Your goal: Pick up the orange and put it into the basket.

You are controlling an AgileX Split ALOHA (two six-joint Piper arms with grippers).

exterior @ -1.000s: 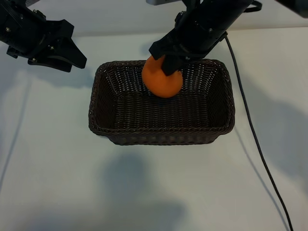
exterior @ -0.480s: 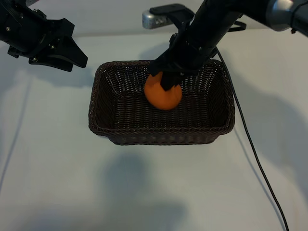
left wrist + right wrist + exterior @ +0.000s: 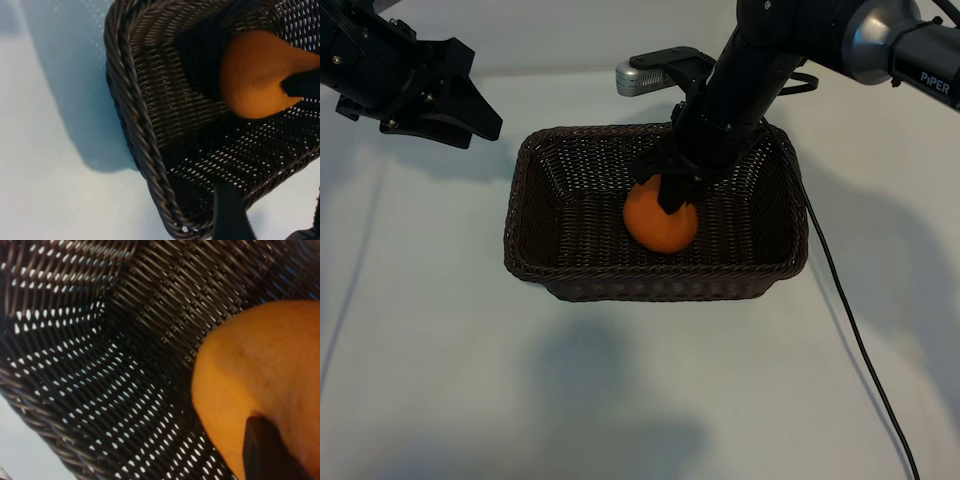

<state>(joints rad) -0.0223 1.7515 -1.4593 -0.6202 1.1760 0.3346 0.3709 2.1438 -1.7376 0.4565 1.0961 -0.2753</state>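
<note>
Exterior: the right tool (image 3: 672, 192) has sunk inside the basket (image 3: 525, 215), still pinching the orange (image 3: 660, 222) low at centre; release looks next. The left tool (image 3: 470, 110) waits spread at ten o'clock.

Left wrist: orange (image 3: 252, 75) is low among basket (image 3: 135, 100) walls.

Right wrist: a fingertip (image 3: 265, 450) presses the orange (image 3: 260, 370).

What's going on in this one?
The right gripper is shut on the orange and holds it down inside the basket, near the middle, at or just above the woven floor. It has not let go yet. The left gripper is open and parked off the basket's left end, holding nothing.
</note>
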